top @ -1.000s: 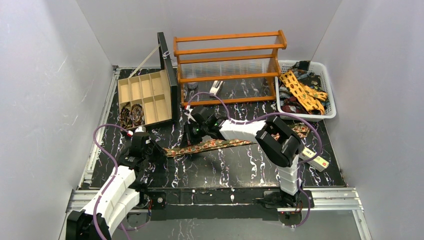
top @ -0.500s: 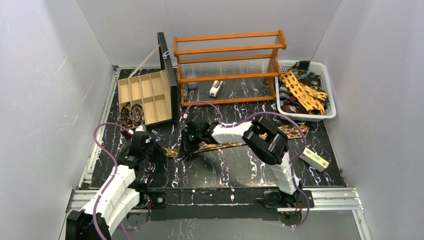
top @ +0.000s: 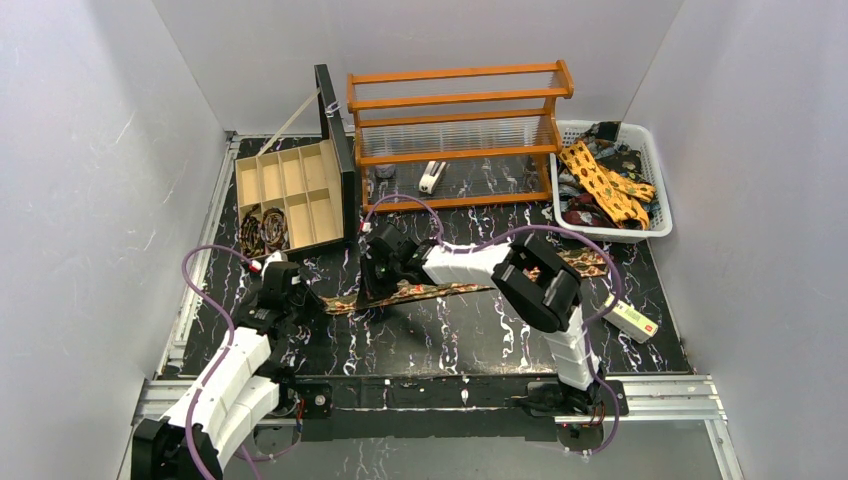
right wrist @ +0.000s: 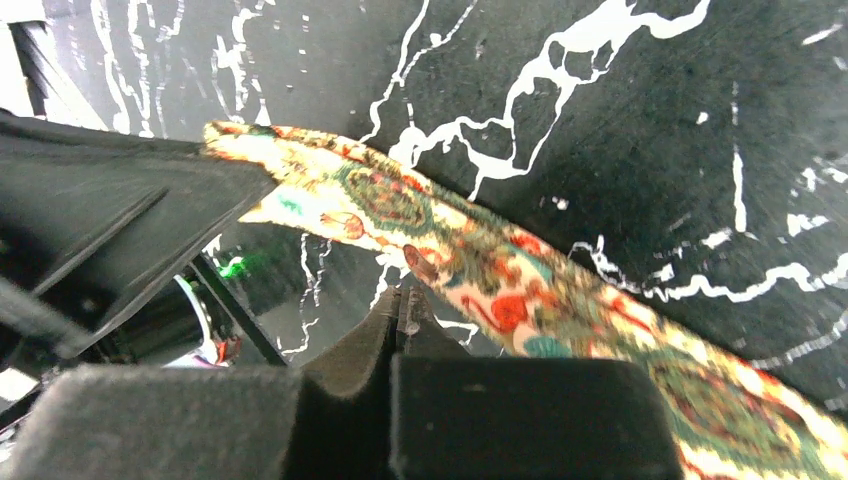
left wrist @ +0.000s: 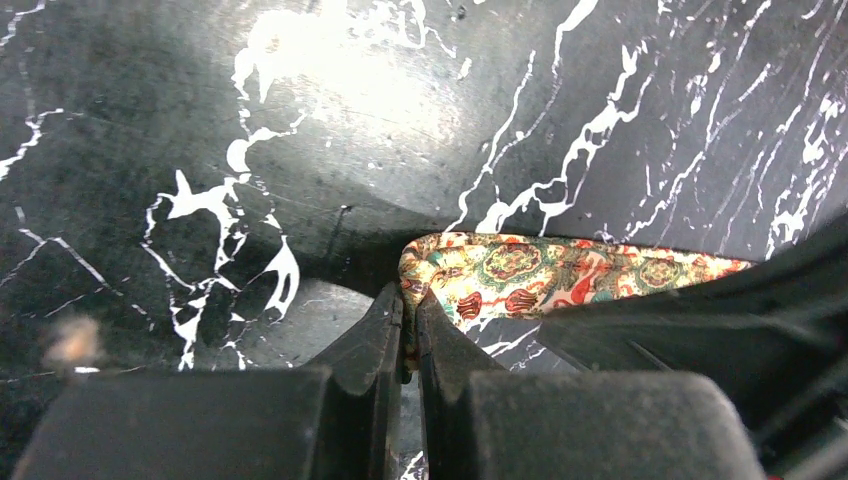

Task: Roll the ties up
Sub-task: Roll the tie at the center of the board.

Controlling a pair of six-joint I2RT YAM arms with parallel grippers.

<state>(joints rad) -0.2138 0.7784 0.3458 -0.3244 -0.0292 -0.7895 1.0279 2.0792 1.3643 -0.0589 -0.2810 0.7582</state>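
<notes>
A cream-gold tie (top: 440, 290) with red and green motifs lies as a flat strip across the middle of the dark marbled table. My left gripper (top: 312, 303) is shut on its narrow left end, and the cloth shows pinched between the fingertips in the left wrist view (left wrist: 410, 300). The tie (left wrist: 560, 275) runs off to the right from there. My right gripper (top: 372, 292) is a short way along the strip. In the right wrist view it (right wrist: 404, 297) is shut, with its tips at the near edge of the tie (right wrist: 470, 250). No cloth shows between its jaws.
A wooden compartment box (top: 300, 190) at the back left holds coiled ties (top: 262, 230). An orange wooden rack (top: 455, 130) stands behind. A white basket (top: 655, 175) of loose ties (top: 600, 185) is at the back right. A small white-and-red box (top: 632, 320) lies right of the right arm.
My right gripper has moved lower. The stretch of tie between the two is about as long as before. The left gripper has hardly moved.
</notes>
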